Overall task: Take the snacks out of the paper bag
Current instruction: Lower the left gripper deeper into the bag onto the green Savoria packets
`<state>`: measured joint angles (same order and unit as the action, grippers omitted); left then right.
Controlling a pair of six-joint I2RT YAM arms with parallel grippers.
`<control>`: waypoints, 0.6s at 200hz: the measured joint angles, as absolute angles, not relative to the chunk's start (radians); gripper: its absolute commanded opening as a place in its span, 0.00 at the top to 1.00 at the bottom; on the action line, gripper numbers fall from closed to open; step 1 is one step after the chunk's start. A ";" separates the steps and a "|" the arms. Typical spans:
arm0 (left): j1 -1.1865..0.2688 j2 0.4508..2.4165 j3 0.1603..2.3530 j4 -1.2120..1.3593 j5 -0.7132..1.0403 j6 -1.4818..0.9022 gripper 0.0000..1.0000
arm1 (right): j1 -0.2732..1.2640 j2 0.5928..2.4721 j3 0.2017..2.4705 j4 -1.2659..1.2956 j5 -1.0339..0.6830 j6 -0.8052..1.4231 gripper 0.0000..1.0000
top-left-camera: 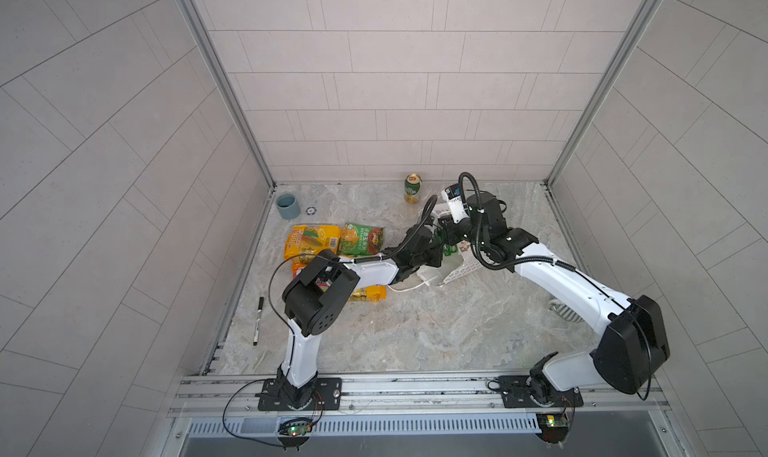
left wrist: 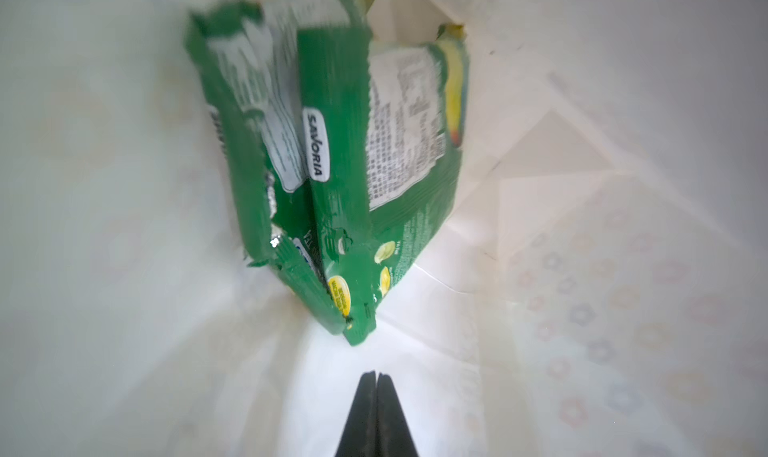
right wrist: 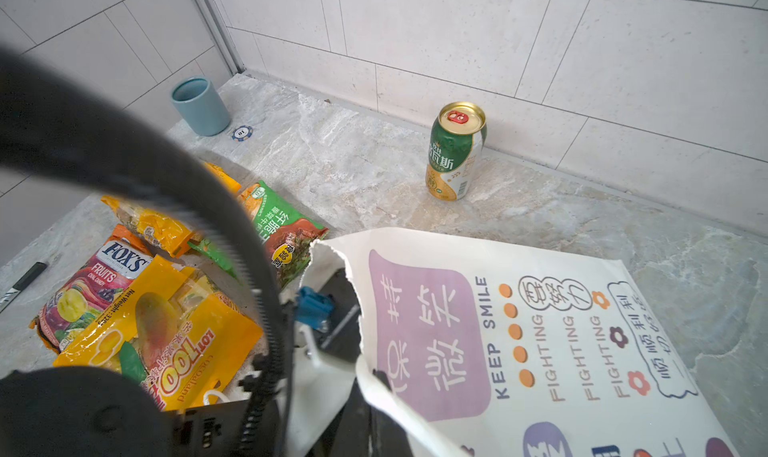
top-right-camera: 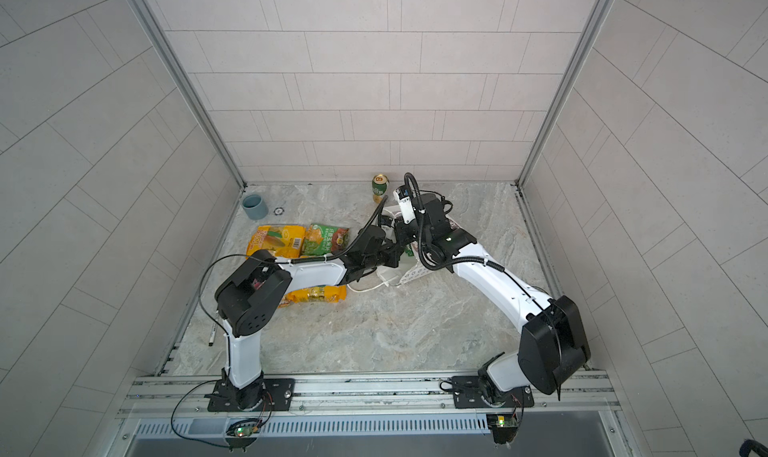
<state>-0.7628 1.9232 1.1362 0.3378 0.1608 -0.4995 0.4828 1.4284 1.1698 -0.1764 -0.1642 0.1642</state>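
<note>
Only the left wrist view shows the inside of the paper bag (left wrist: 582,268): the left gripper (left wrist: 376,376) is pressed fully together with nothing between its jaws, and green packets (left wrist: 332,164) are seen just ahead of the tips, clear of them. Only the right wrist view shows the right gripper (right wrist: 371,386) closed on the bag's rim, with a FOX'S packet (right wrist: 91,292) and a yellow packet (right wrist: 166,342) laid out on the table (right wrist: 374,164) to one side of it. In both top views the left arm (top-left-camera: 365,268) is stretched low into the bag's mouth and the right arm (top-left-camera: 552,276) is bent over the bag.
</note>
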 measured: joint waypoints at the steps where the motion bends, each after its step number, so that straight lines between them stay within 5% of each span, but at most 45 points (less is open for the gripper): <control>1: -0.762 1.919 1.133 0.339 0.161 -0.500 1.00 | 0.482 1.428 1.170 -0.176 -0.164 0.165 1.00; 39: -0.759 1.850 1.072 0.353 0.162 -0.500 1.00 | 0.479 1.428 1.170 -0.176 -0.164 0.167 1.00; 48: -0.758 1.853 1.073 0.351 0.165 -0.500 0.75 | 0.479 1.428 1.170 -0.175 -0.164 0.167 1.00; 63: -0.752 1.868 1.083 0.342 0.180 -0.500 0.68 | 0.479 1.428 1.170 -0.175 -0.165 0.169 1.00; 76: -0.752 1.891 1.101 0.340 0.192 -0.501 0.47 | 0.479 1.428 1.170 -0.175 -0.165 0.170 1.00; 120: -0.748 1.984 1.190 0.324 0.209 -0.498 0.39 | 0.479 1.428 1.170 -0.171 -0.176 0.171 1.00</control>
<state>-0.7483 1.9842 1.1904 0.3237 0.2089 -0.4984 0.4786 1.4284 1.1698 -0.1711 -0.1764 0.1707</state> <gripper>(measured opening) 0.608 0.047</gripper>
